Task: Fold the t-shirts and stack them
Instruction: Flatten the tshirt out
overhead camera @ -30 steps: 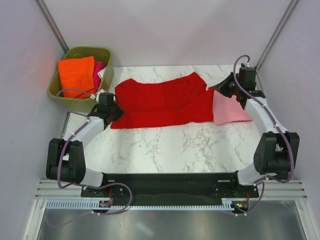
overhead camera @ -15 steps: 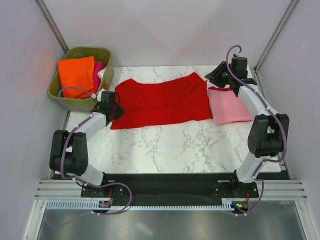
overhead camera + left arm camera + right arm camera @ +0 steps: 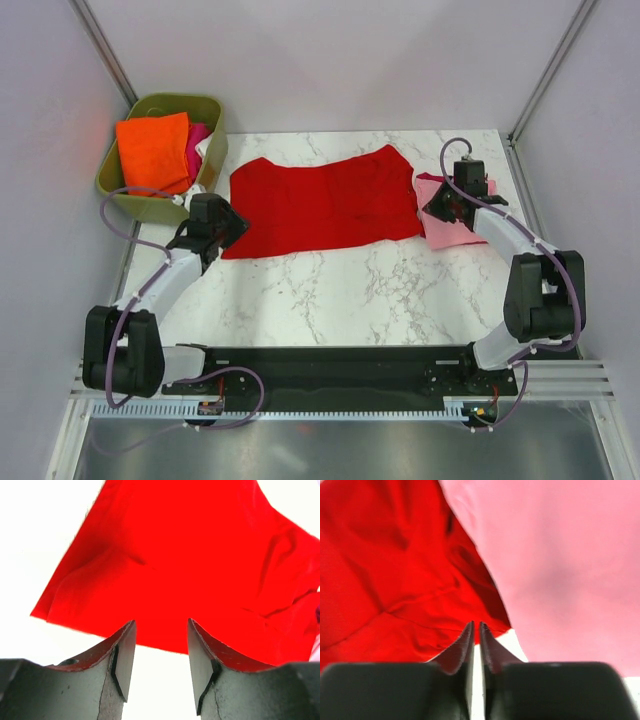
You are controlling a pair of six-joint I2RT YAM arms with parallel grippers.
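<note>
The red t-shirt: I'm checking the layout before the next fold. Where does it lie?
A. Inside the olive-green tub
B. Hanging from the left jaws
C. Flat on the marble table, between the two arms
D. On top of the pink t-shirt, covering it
C: the red t-shirt lies spread on the table, with the pink t-shirt at its right.

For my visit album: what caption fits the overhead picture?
Two robot arms flank a red t-shirt spread flat, a pink t-shirt beside it.
</note>
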